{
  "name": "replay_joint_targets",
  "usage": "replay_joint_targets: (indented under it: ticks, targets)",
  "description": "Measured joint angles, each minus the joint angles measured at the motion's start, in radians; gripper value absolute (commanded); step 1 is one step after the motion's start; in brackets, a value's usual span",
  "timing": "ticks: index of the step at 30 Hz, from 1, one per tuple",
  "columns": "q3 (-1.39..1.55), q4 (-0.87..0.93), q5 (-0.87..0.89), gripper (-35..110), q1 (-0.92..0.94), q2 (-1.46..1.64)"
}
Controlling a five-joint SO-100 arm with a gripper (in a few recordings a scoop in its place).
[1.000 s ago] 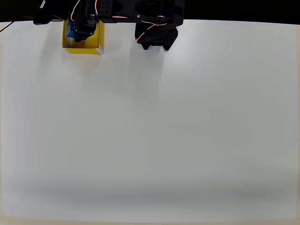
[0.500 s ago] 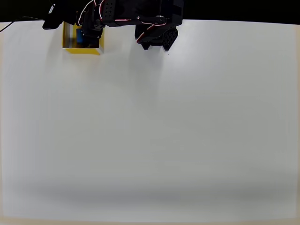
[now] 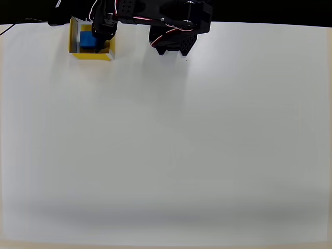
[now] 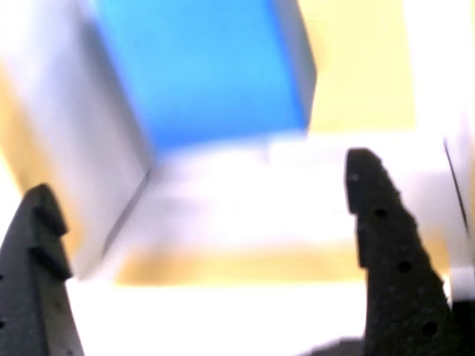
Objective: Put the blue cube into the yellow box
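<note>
The small solid bright-blue cube (image 3: 87,40) sits inside the square open-topped yellow box with pale rims (image 3: 75,53), toward the box's left side in the overhead view, at the far left edge of the white tabletop (image 3: 171,145). The black two-finger gripper (image 4: 215,245) has its jaws wide apart with nothing between them; the wrist view, though blurred, shows the cube beyond the fingertips (image 4: 364,178) and apart from them, resting against a pale inner wall. The gripper hangs just over the box's right rim in the overhead view, likely because the release was made from directly above. Judgement: placement looks complete; what remains is to lift clear without catching the rim and tipping the box.
</note>
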Motion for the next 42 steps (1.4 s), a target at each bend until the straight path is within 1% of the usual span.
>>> replay_joint_targets:
  ticks: [4, 6, 8, 11, 14, 17, 22, 27, 35, 38, 42]
  targets:
    - [-0.123, 0.245, -0.067, 30, 0.000, 0.115]
    - [-0.143, 0.308, -0.083, 24, -0.003, 0.164]
    - [-0.149, 0.348, -0.089, 21, -0.028, 0.221]
    - [-0.149, 0.364, -0.074, 11, -0.095, 0.285]
    - [-0.149, 0.365, -0.032, 3, -0.215, 0.347]
    - [-0.149, 0.344, 0.014, 0, -0.364, 0.399]
    - [-0.149, 0.276, 0.071, 0, -0.675, 0.465]
    - [-0.107, 0.133, 0.092, 0, -0.988, 0.509]
    - [0.270, -0.049, 0.064, 0, -1.454, 0.706]
    - [0.407, -0.075, 0.064, 0, -1.551, 0.761]
    - [0.614, -0.087, 0.049, 0, -1.617, 0.879]
